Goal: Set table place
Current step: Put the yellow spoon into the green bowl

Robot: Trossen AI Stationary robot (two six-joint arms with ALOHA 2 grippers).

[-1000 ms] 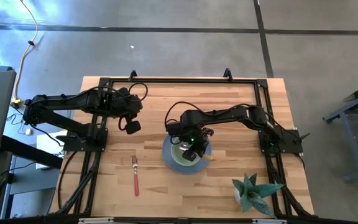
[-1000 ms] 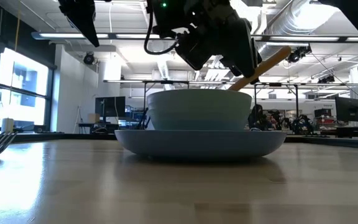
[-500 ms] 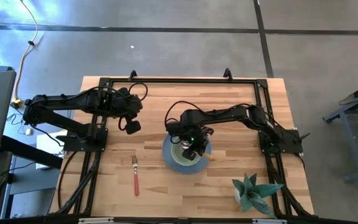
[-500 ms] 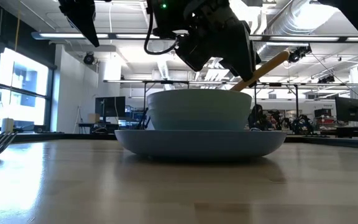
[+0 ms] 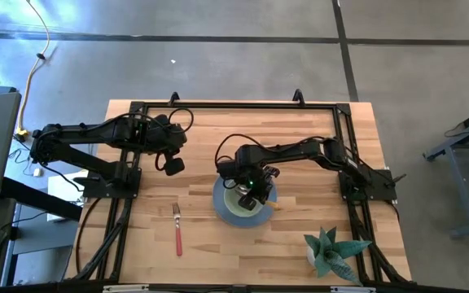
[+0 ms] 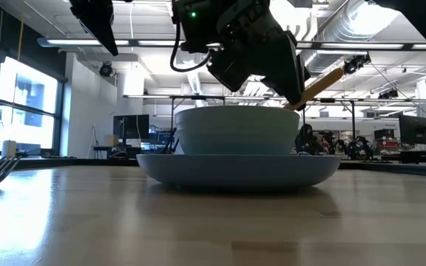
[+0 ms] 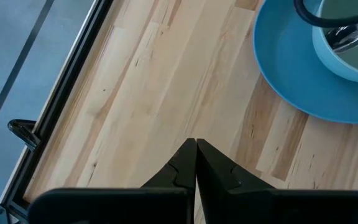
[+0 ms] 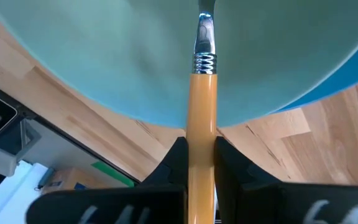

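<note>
Over one bowl [image 5: 241,198]: right gripper [image 8: 199,155] clamps one spoon [image 8: 202,106] (tilted).

What we count on the table [image 5: 316,138]

We see one blue-grey plate [image 5: 225,207], one pale green bowl [image 6: 235,131] on it, one orange-handled spoon [image 8: 202,118], one red-handled fork [image 5: 177,231], one potted plant [image 5: 332,251], and two arms, each with one gripper: left [image 5: 172,165], right [image 5: 255,189].

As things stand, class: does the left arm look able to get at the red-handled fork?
Probably yes. The fork lies alone on bare table, on the left arm's side, with nothing over it. The left gripper hovers shut and empty, and the right gripper, holding the spoon over the bowl, is clear of that path.
</note>
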